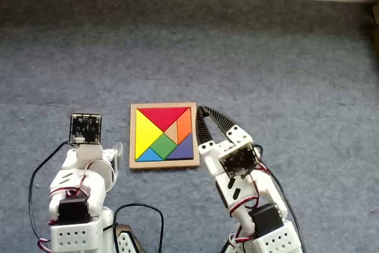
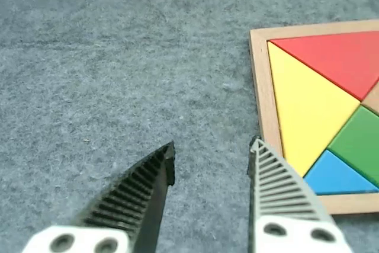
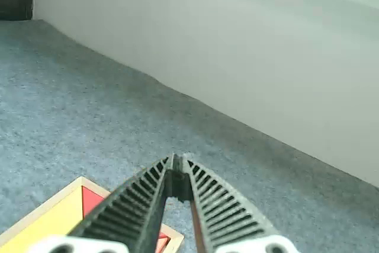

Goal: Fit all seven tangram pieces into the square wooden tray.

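The square wooden tray lies flat near the middle of the grey cloth, between the two arms. All seven pieces sit inside it: a red triangle along the far side, a yellow triangle on the left, a green square, a small blue triangle at the near left corner, a tan triangle, an orange piece on the right and a purple triangle at the near right. Seams between them are hard to judge from above.

In the left wrist view the tray's right part is cut off by the frame edge. In the right wrist view only its far part shows, partly hidden behind the black fingers.

The right gripper reaches forward from its base at the near right. Its tips are just beside the tray's far right corner, and its fingers are pressed together with nothing between them. Whether it touches the rim cannot be told. It points toward the white wall at the far edge.

The left gripper hangs over bare cloth just left of the tray's near left part, its fingers spread apart and holding nothing. From above, the left arm's camera board covers most of it.
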`<action>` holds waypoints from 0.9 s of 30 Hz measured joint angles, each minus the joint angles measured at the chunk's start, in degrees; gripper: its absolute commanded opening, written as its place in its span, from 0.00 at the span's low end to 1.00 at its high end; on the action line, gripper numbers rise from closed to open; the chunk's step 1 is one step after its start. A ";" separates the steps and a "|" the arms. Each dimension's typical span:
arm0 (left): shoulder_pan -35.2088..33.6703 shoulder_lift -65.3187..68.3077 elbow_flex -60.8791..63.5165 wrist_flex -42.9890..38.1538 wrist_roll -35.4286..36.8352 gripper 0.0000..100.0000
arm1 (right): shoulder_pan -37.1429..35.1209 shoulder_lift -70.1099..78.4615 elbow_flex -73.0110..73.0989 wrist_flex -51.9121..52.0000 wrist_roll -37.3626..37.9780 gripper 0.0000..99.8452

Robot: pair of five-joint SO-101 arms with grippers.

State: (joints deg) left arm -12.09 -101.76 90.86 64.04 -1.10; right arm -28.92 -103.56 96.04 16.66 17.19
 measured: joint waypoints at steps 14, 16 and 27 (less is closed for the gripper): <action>8.79 0.00 5.10 -5.63 0.00 0.20 | 15.03 -0.44 0.00 10.02 0.00 0.00; 8.70 0.00 5.10 -5.63 0.00 0.20 | 18.81 -0.44 0.00 11.08 0.00 0.00; 8.97 0.00 5.10 -5.80 0.00 0.20 | 26.02 -0.44 0.00 26.90 0.00 0.00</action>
State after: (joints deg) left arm -3.12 -101.76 95.96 58.24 -1.10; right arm -2.90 -104.00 96.04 43.56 17.19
